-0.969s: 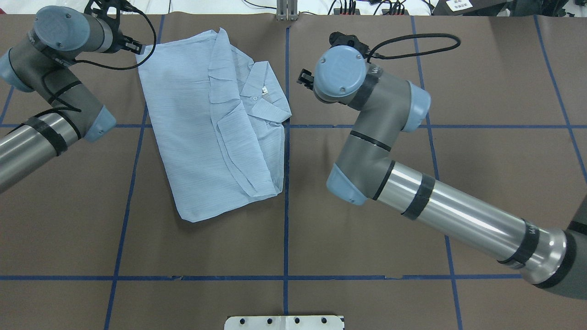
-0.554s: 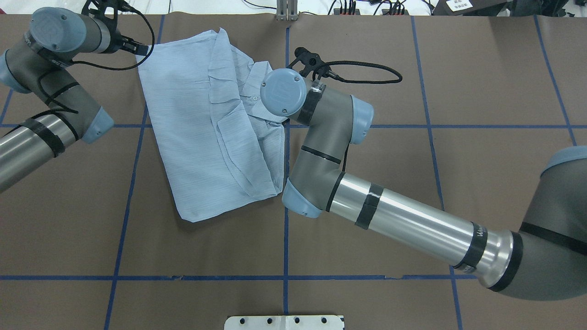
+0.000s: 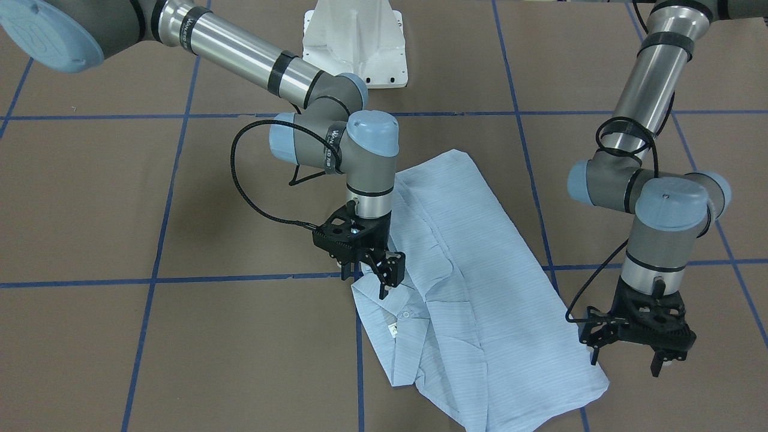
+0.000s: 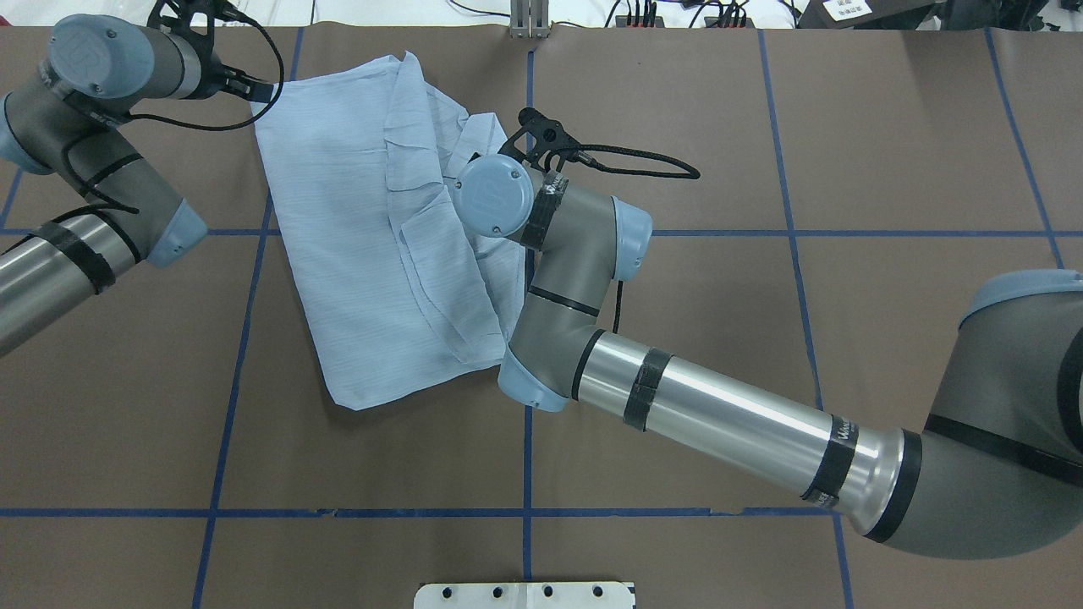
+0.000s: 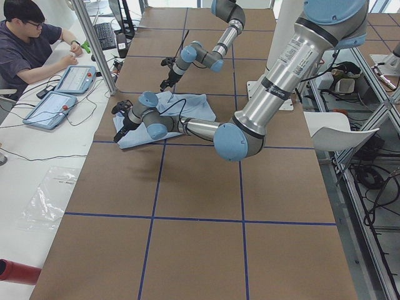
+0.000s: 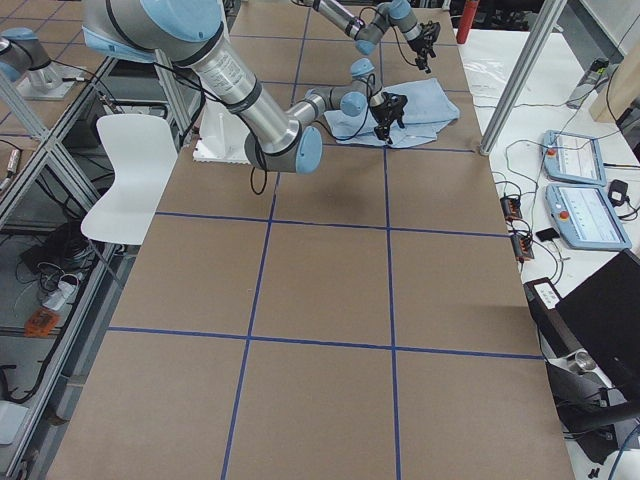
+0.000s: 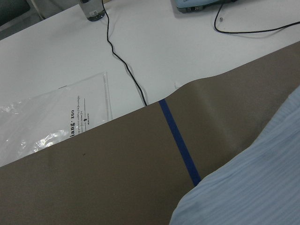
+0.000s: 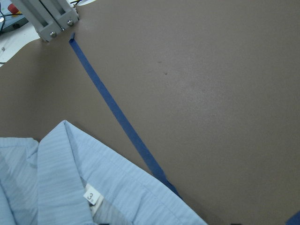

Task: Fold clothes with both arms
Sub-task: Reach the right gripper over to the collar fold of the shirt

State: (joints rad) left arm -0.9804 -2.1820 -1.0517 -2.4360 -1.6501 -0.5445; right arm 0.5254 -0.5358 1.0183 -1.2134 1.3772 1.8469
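The light blue striped shirt (image 4: 364,237) lies folded on the brown table, collar toward the table's middle; it also shows in the front-facing view (image 3: 480,300). My right gripper (image 3: 366,287) hovers just above the collar edge, its jaws apart and empty. In the overhead view its own wrist (image 4: 495,194) hides it. The right wrist view shows the collar with its size label (image 8: 91,197). My left gripper (image 3: 625,365) is open and empty beside the shirt's far corner (image 4: 271,93). The left wrist view shows that corner (image 7: 253,187).
Blue tape lines (image 4: 526,423) cross the brown table cover. The white pedestal base (image 3: 354,42) stands at the robot's side. Beyond the far edge lie a plastic bag (image 7: 47,126), cables and an aluminium post (image 8: 51,18). An operator (image 5: 25,44) sits at the table's end.
My right arm has swung left, from the bare table beside the shirt to over the collar. My left arm has barely moved. The shirt lies as before.
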